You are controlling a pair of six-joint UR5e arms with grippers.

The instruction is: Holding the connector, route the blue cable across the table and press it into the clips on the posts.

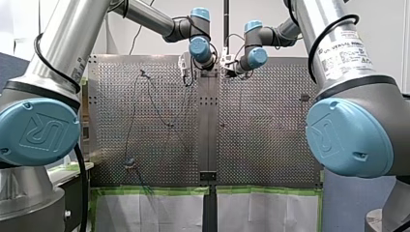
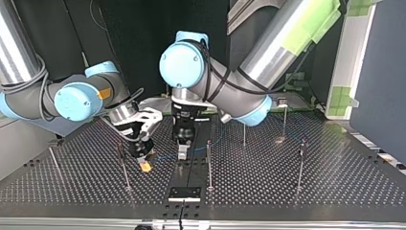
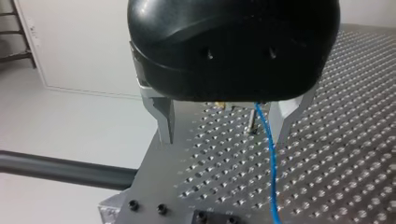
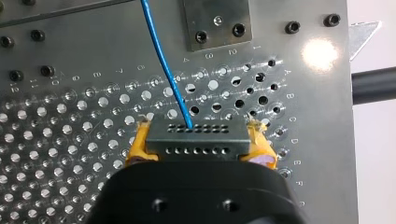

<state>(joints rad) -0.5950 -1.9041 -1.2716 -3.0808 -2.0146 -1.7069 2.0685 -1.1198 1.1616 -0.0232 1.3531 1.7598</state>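
now my right gripper (image 4: 200, 143) pinches the dark connector (image 4: 196, 136) tight between its yellow pads (image 4: 138, 148), low over the table (image 4: 60, 140) full of holes. the blue cable (image 4: 161, 56) runs out ahead. my left gripper (image 3: 225, 125) is spread wide, cable between its fingers.

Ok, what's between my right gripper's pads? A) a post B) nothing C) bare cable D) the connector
D: the right wrist view shows the right gripper with its yellow pads clamped on the grey connector, and the cable leaving it.
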